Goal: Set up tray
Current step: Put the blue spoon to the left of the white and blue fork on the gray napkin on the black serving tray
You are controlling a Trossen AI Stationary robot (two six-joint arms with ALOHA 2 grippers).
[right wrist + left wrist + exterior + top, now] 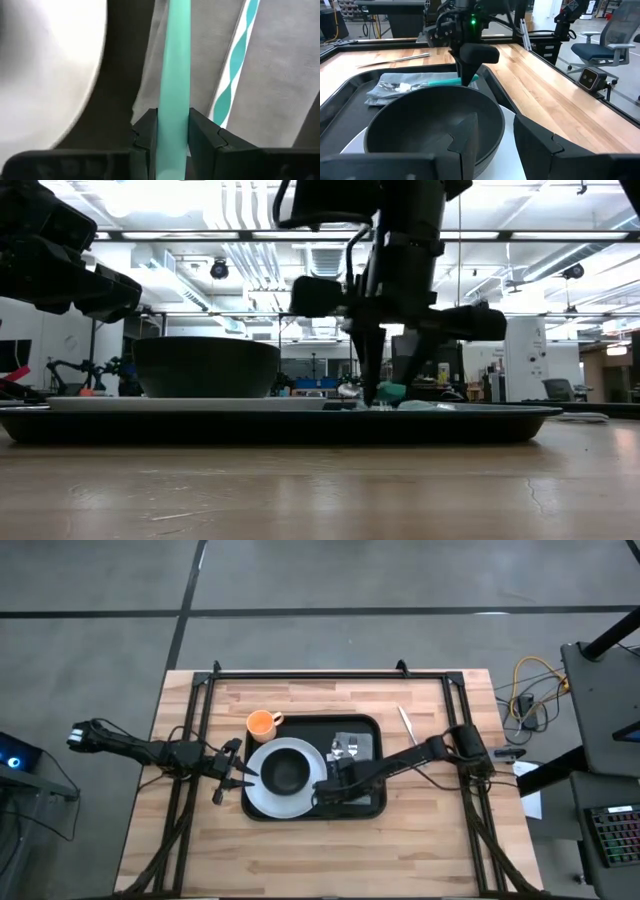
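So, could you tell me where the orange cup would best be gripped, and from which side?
Probably by its rim, from above: the orange cup stands upright with its mouth open, in the tray's far left corner. Its small handle points toward the tray's right side, so the wall away from it looks freer. The left gripper is nearer.

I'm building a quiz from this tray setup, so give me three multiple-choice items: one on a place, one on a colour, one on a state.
1. Where is the black bowl?
A. on the white plate
B. on bare wood
C. on the napkin

2. What colour is the cup on the tray?
A. blue
B. orange
C. white

3. What is the right gripper doing?
A. hanging open above the table
B. gripping the bowl
C. shut on the teal handle

Answers: 1 A, the high view shows the bowl centred on the plate. 2 B, it shows orange at the tray's far left corner. 3 C, the right wrist view shows the jaws clamping the handle.
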